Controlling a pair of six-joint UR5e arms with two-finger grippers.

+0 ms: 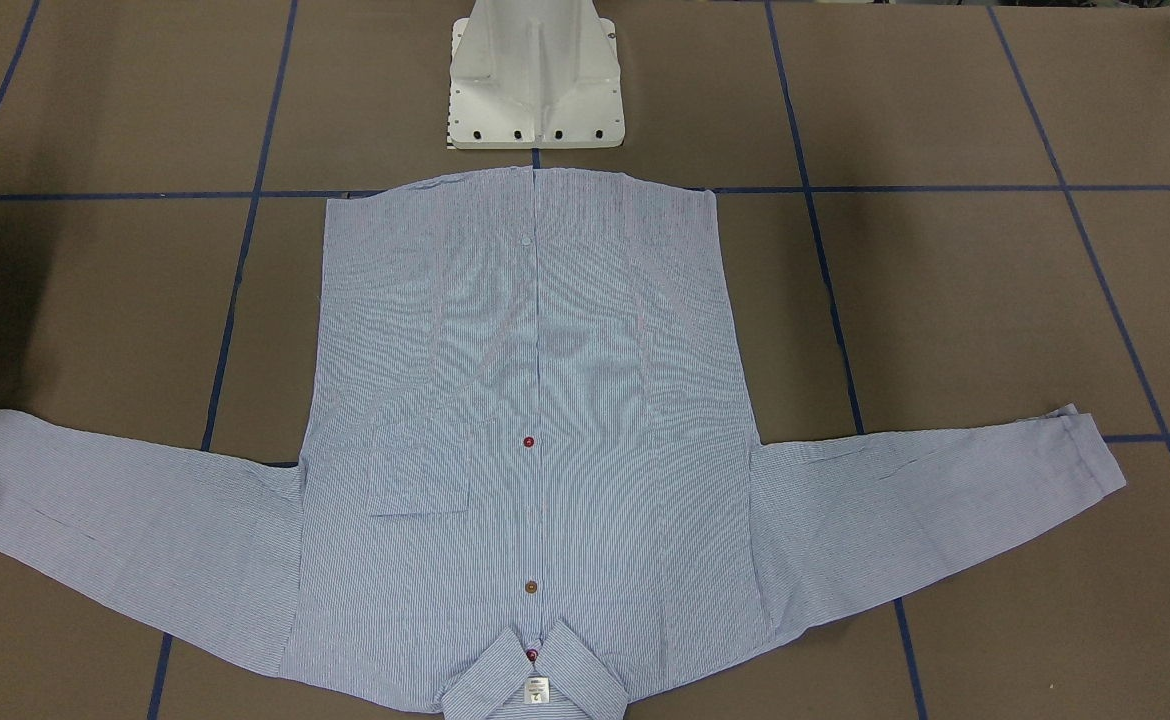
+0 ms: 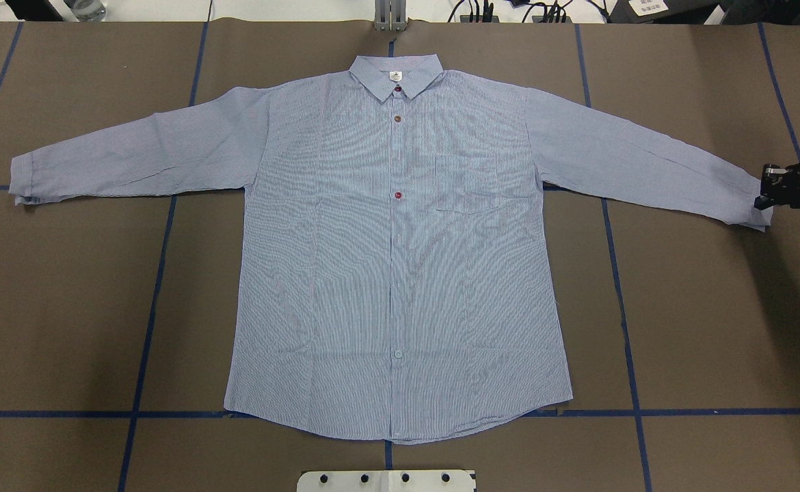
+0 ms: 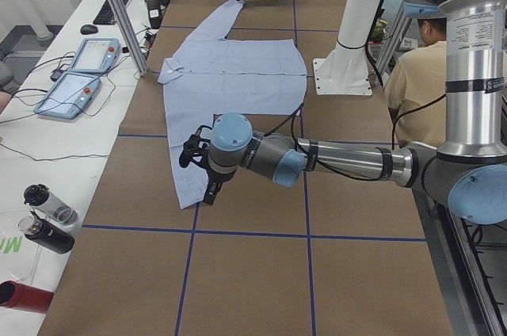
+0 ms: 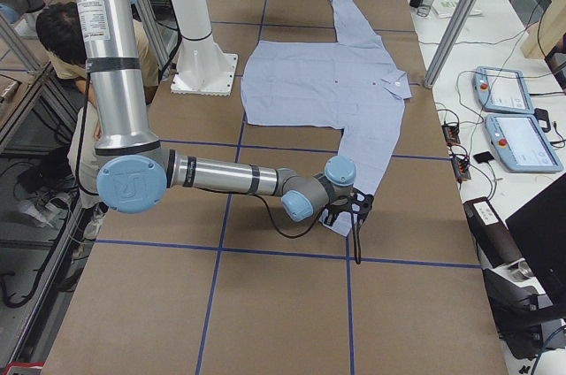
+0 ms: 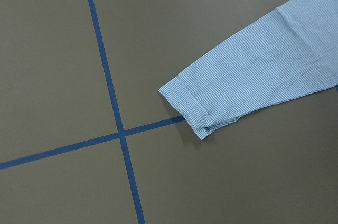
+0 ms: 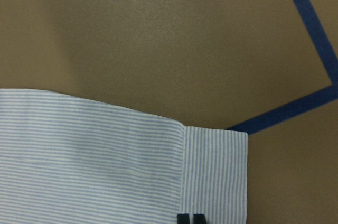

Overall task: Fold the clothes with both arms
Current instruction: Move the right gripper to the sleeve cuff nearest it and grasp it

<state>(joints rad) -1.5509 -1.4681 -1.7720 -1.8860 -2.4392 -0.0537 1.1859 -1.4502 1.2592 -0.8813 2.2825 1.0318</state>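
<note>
Overhead exterior: shirt [image 2: 345, 260] flat; print on neck label [image 2: 394, 76] unreadable.

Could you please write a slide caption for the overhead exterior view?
Striped shirt spread flat, sleeves outstretched, on the taped brown table; right gripper at one cuff.

overhead opposite front view, same shirt [image 2: 400, 239]

Shirt [image 2: 345, 273] lt blue w/ white pinstripes; table [image 2: 714, 328] brown, blue tape [image 2: 714, 412].
</note>
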